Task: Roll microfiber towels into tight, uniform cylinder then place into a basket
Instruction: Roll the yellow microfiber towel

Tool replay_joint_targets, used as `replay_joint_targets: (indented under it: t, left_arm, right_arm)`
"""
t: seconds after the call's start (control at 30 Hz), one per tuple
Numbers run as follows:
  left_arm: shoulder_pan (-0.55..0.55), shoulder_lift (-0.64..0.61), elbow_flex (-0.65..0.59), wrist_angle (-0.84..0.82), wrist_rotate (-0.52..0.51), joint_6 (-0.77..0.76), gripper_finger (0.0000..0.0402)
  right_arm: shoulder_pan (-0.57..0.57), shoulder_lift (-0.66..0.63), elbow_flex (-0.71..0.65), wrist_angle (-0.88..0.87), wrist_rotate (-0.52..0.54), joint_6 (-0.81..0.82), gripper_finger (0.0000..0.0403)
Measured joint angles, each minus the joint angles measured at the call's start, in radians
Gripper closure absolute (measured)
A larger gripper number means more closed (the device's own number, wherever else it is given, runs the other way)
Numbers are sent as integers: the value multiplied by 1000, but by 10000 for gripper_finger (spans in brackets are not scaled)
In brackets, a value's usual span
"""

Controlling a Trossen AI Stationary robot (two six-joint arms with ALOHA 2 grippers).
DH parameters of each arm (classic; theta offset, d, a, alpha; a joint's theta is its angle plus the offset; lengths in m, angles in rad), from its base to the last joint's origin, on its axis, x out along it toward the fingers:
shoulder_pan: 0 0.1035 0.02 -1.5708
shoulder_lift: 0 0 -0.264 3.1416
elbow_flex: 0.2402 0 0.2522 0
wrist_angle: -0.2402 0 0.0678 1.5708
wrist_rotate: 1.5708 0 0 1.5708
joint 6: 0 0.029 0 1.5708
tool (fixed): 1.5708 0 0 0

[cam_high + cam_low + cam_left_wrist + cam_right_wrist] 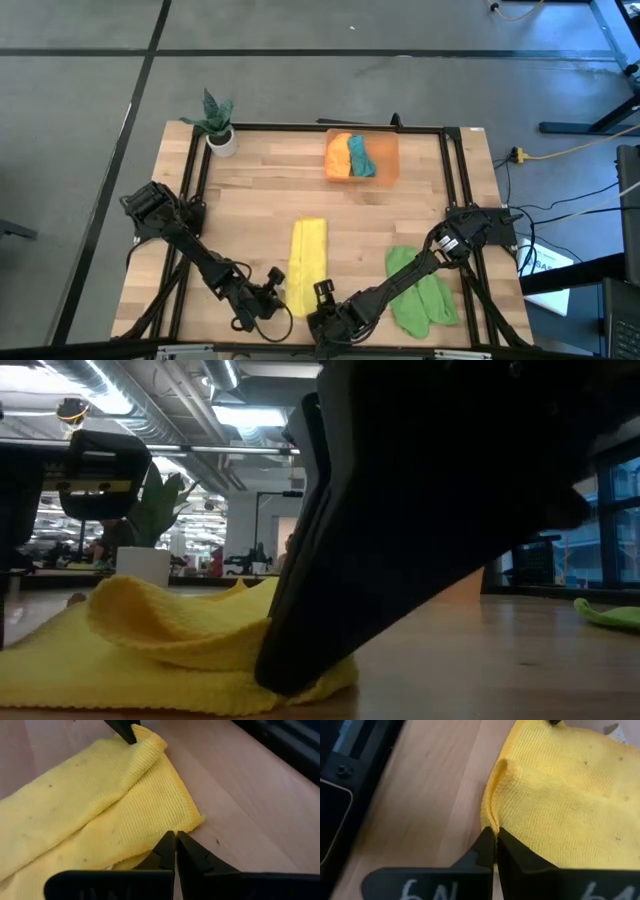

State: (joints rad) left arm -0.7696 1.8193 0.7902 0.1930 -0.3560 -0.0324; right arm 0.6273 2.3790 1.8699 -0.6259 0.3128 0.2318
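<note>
Yellow towel (307,252) is lying folded into a long strip on the wooden desk (260,200), roughly mid-desk toward the near edge, and both arms are down at its near end. The left claw (175,842) has its fingers pressed together, pinching one near corner of the yellow cloth. The right claw (495,840) is the same deal, fingers together, clamped on the other near corner where the edge bunches up into a little fold. In the low view the near end of the towel humps up off the desk, with a dark arm filling most of the frame right on top of it.

The light green towel (420,290) is spread out flat just to the right of the yellow one, under the right arm. The orange plastic basket (390,160) sits at the far edge of the desk with an orange towel (340,158) and a teal towel (360,158) already in it, side by side. Small potted plant (218,125) at the far left corner
</note>
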Motion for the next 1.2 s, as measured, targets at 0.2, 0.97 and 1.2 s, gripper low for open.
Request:
replay_joint_targets:
  t: [0.2,0.97,1.2]
  left_arm:
    - [4,-47,43,-83,-1,-84,401]
    - [28,-68,248,-486,-131,-509,401]
    - [36,-68,256,-541,-142,-586,401]
  right_arm:
    - [0,0,29,-25,-11,2,393]
    - [-22,-4,117,-189,137,222,394]
    - [-36,-24,117,-227,140,330,394]
